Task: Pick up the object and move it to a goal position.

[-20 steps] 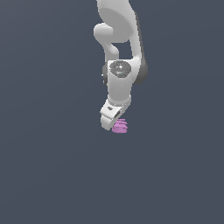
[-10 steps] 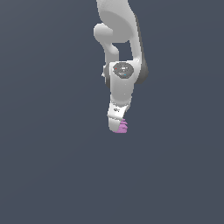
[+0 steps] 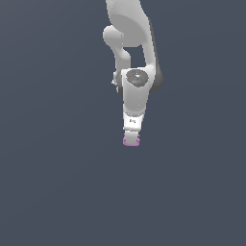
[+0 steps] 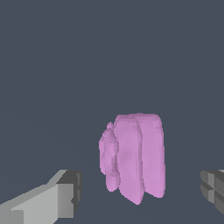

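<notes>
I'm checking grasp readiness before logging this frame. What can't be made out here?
- Exterior view: most of the pink object is hidden behind the gripper.
- Wrist view: the fingers are cut off by the frame's edges; object contact is not shown.
- No goal marker is visible.

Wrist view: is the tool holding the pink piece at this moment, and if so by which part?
Nothing is held. The tool is open: its fingers stand on either side of the pink piece with clear gaps, touching neither side.
</notes>
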`<move>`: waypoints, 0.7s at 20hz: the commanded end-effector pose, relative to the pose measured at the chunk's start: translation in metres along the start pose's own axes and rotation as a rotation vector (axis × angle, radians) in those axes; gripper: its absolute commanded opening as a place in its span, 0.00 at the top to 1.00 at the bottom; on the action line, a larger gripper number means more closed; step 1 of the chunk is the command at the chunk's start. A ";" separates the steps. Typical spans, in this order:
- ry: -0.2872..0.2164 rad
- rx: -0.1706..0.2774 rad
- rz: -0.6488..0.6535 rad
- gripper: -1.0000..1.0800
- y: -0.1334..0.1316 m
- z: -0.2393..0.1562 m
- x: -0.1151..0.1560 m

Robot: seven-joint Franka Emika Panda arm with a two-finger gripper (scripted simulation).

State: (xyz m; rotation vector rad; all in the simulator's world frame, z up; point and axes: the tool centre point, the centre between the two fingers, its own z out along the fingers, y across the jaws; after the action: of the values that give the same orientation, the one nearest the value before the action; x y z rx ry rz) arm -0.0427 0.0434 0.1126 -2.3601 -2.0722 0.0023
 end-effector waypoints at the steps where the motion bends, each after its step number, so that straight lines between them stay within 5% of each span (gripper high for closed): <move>1: 0.000 -0.001 -0.028 0.04 -0.001 0.001 0.001; 14: 0.001 -0.001 -0.045 0.04 -0.002 0.019 0.002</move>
State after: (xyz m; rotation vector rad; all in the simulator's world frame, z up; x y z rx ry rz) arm -0.0439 0.0450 0.0996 -2.3151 -2.1245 -0.0010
